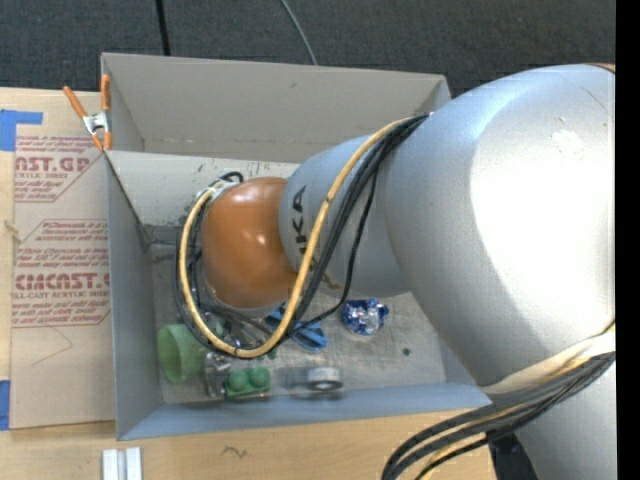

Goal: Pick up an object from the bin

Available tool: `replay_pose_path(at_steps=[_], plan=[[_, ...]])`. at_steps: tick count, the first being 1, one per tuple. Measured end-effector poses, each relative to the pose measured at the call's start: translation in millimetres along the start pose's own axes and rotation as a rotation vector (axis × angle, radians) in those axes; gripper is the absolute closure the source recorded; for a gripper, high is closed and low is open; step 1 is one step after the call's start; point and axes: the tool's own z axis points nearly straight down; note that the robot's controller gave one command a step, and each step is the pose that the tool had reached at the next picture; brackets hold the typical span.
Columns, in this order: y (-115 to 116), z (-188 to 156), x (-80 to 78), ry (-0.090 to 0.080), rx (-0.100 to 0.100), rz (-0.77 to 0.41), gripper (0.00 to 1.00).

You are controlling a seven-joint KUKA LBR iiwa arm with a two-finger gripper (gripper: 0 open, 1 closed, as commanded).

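Down by the bin's point(130, 298) near wall we've got a small green knobbed piece point(247, 381) at seven o'clock, a grey roller point(316, 379) at six, a pale green cup point(177, 353) at eight. The end effector point(218, 358) sits right by the green piece. Further back, a blue-white wrapper point(363, 316) at four. The orange cover point(245, 243) masks the grip: released or clenched, we cannot tell

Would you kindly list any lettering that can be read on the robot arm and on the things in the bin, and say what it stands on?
"KA": black letters on the arm's grey wrist link, beside the orange cover; anything before them cannot be made out.
Faint dark marks on the bin, just above the orange cover: too faint to read.
Green cup, blue-and-white wrapper: no readable lettering.
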Motion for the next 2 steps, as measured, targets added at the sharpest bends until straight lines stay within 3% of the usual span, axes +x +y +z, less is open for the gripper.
replay_pose_path(at_steps=[1, 2], plan=[[0, -3, -0.8, -0.002, -0.001, 0.001, 1.0], [-49, -151, 7.5, -0.005, 0.003, -0.368, 1.0]])
